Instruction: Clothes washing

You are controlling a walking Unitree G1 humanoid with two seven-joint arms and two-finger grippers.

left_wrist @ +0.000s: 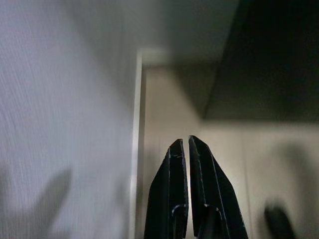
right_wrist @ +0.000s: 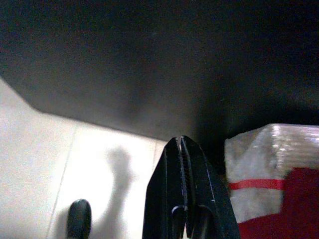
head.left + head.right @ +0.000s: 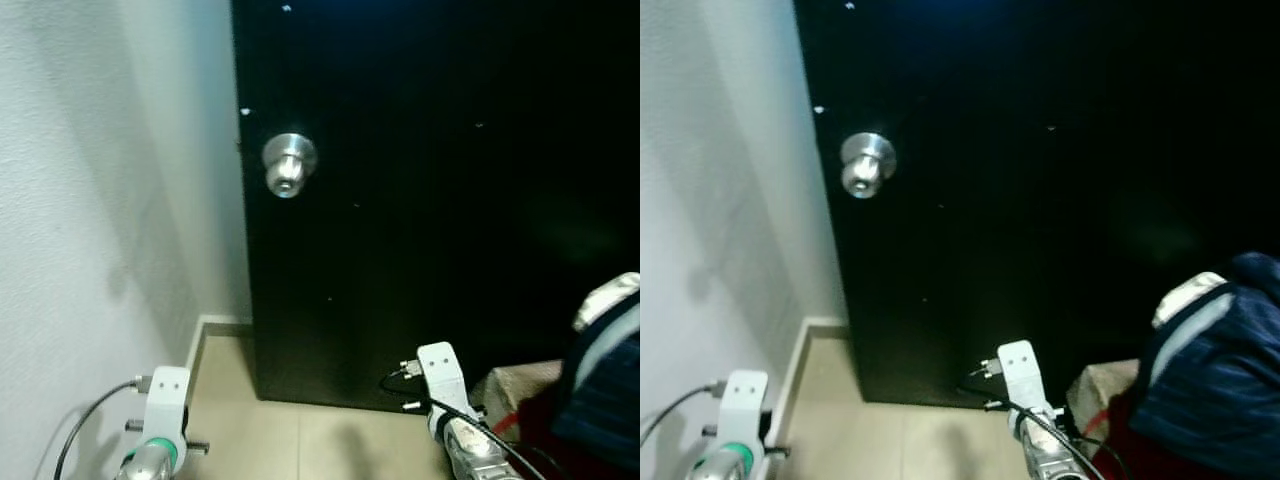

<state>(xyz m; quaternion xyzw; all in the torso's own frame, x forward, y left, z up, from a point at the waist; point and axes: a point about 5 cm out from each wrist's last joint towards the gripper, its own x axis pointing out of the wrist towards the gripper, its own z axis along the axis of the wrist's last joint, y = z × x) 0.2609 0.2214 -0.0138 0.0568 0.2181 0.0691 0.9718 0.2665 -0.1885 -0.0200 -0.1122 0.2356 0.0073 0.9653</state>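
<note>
clothes heaped low right, beside door.

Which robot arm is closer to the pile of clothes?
The right arm. It hangs low just beside the pile of clothes at the door's foot, while the left arm hangs by the white wall, farther off.

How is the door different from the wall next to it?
The door is black, while the wall is white. The door carries a round silver knob; the wall is bare. The door faces the robot; the wall runs along its left side. Both stand upright and reach down to the same tan floor.
</note>
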